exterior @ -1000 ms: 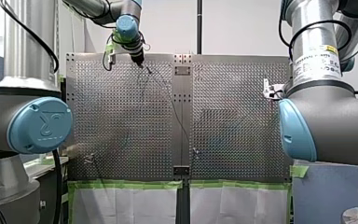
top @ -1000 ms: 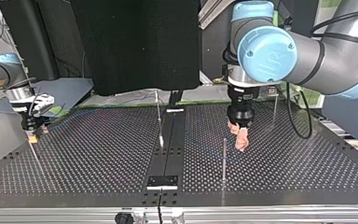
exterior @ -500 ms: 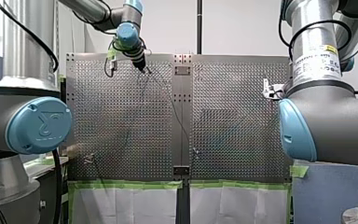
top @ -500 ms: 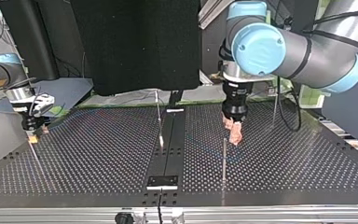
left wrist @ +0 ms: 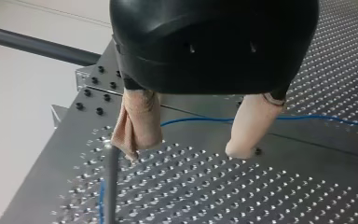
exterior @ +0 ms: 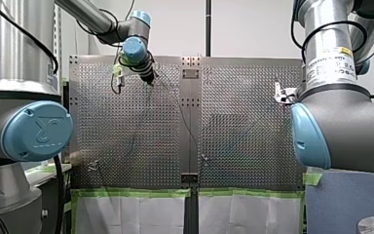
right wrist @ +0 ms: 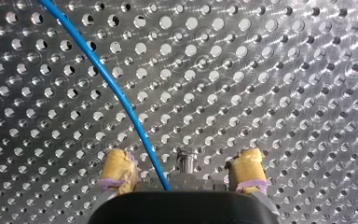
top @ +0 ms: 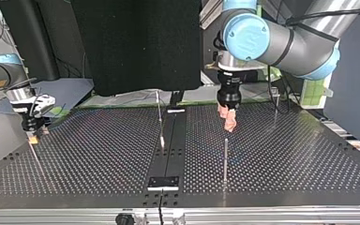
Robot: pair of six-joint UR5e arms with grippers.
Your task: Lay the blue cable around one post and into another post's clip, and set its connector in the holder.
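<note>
My left claw hangs with its beige-wrapped fingers spread wide and nothing between them, the tips low over the perforated table. The blue cable lies on the table just beyond those fingers, running across behind both. A slim dark post stands just beside one finger. Seen from across the table, this claw sits near the middle, tilted, with a thin upright post on the camera's side of it. My right claw, off at the table's edge, is spread too. The cable comes out from under it, passes between its yellow pads close to one of them, and curves away over the holes.
</note>
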